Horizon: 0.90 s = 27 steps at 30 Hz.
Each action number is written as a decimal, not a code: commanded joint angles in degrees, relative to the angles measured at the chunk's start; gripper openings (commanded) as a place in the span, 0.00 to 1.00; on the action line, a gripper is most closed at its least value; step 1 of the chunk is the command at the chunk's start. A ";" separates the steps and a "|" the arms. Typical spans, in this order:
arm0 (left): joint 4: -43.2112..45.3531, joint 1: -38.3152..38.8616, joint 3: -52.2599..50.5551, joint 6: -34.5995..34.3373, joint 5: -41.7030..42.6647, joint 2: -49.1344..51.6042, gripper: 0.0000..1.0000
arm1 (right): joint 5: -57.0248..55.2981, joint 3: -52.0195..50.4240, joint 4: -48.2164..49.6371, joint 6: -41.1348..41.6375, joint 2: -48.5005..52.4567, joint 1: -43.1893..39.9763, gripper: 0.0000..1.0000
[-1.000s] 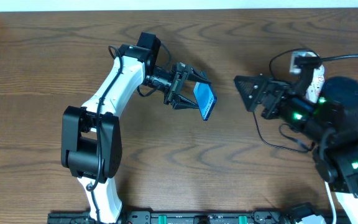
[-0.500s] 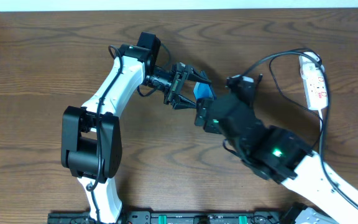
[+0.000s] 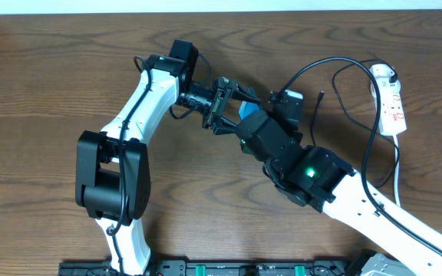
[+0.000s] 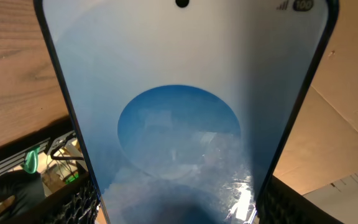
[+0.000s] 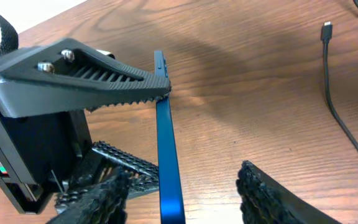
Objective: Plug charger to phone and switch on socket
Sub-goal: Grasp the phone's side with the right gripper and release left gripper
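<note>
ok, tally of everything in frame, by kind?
phone: 1
charger cable: 1
power strip: 1
robot arms: 2
total: 5

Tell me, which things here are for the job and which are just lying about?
For the job: phone, charger, socket.
Not part of it: table, black rack along its near edge. Nothing else lies loose.
</note>
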State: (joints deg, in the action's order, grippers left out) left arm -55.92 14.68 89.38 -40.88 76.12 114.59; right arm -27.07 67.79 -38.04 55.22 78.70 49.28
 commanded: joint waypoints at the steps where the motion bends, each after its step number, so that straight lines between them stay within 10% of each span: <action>1: -0.11 -0.22 1.29 0.24 1.68 -1.11 0.62 | -2.19 1.60 0.15 0.55 0.59 0.44 0.53; 27: -0.11 -0.22 1.29 -2.54 1.68 -1.11 0.62 | 0.79 1.53 1.79 0.52 2.86 0.66 0.34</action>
State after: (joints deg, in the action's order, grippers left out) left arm -55.92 14.68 89.38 -42.50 76.12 114.59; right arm -26.74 67.81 -36.38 55.29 81.17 49.63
